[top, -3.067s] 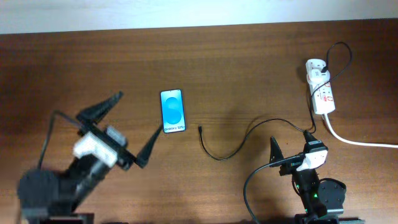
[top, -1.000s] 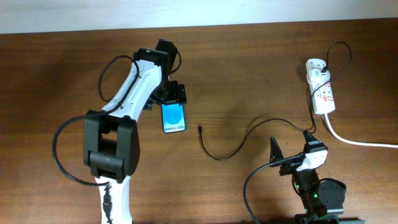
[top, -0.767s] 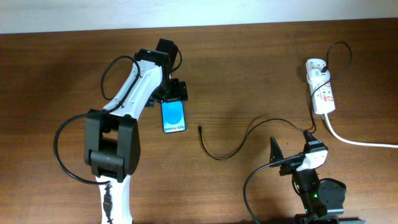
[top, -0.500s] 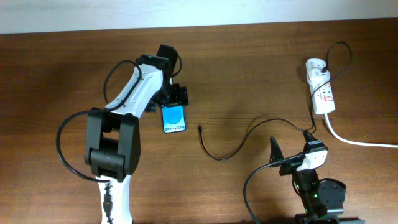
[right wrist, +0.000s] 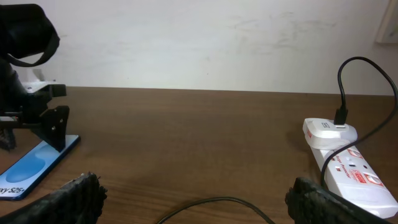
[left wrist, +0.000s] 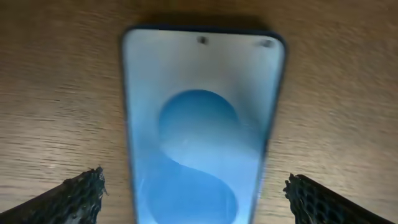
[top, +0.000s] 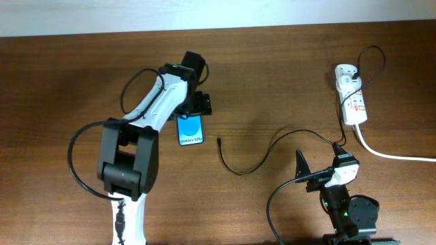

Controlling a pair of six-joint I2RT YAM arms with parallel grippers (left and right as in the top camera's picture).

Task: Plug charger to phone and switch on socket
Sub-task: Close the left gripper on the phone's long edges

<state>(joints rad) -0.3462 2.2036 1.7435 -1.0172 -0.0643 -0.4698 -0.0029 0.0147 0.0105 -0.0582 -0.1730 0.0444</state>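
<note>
Phone [top: 191, 131] unmoved; left end effector [top: 193, 107], spread wide, now slightly rightward above it.

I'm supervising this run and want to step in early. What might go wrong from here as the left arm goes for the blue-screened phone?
1. The open left gripper straddles the slim blue-screened smartphone lying flat on the brown wooden table; closing on its thin edges might skid or twist it.
2. The thin black charger cable passes close by the right gripper; moving that arm could snag it and drag its plug away.
</note>
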